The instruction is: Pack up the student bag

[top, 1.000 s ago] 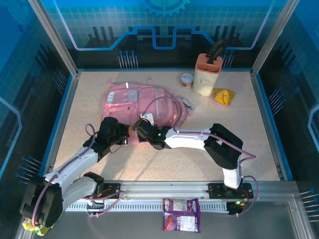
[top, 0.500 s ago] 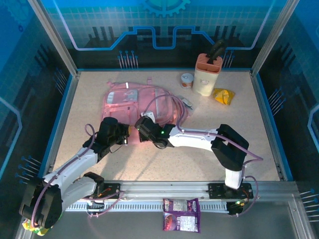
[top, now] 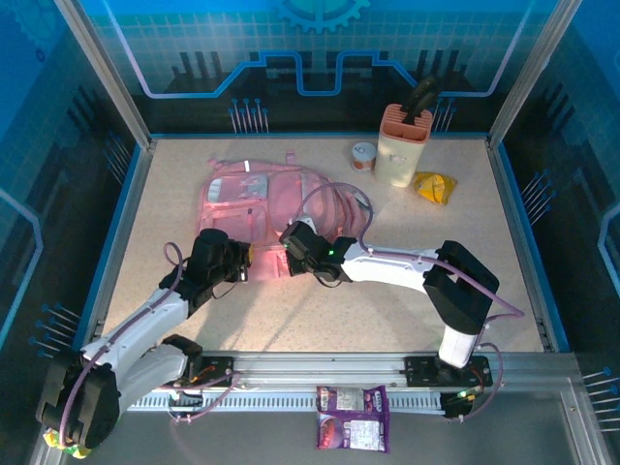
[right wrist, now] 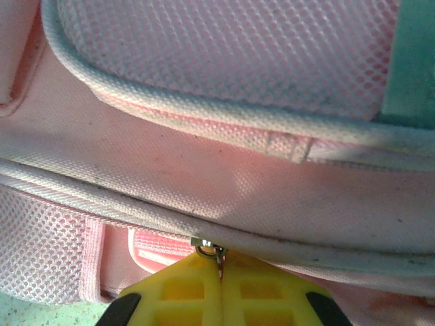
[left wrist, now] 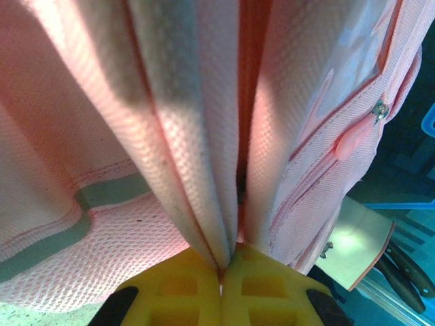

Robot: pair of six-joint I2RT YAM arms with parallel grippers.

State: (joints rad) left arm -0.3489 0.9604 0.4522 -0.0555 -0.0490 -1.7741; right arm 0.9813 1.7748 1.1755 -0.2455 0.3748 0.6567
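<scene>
**On the table: both grippers pinched onto the pink backpack**

Toward the far left of the table (top: 407, 310), the backpack (top: 254, 194) lies flat, its pink straps looping out to the right. The two arms reach in from the near edge and meet at its near side.

The left gripper (left wrist: 221, 270) is at the bag's near left edge. In the left wrist view its yellow fingertips are pressed together, with a standing fold of pink mesh fabric clamped between them. The fold rises straight up from the tips, and a grey band runs across the cloth on the left. A pink zip tab (left wrist: 353, 139) hangs on the panel to the right.

The right gripper (right wrist: 221, 268) is just beside the left one, at the middle of the bag's near edge. Its yellow fingertips are also closed. A small metal zip ring (right wrist: 208, 248) is caught at the very tip of the seam between them, right under a line of white piping.

Well apart from the bag, at the far right, stands a cream holder (top: 401, 147) with black handles sticking out of its orange top. A small round tin (top: 362, 156) is just beside it on the left, and a yellow packet (top: 434, 186) lies near it on the right. A purple packet (top: 353, 430) lies in front of the rail between the arm bases.
</scene>
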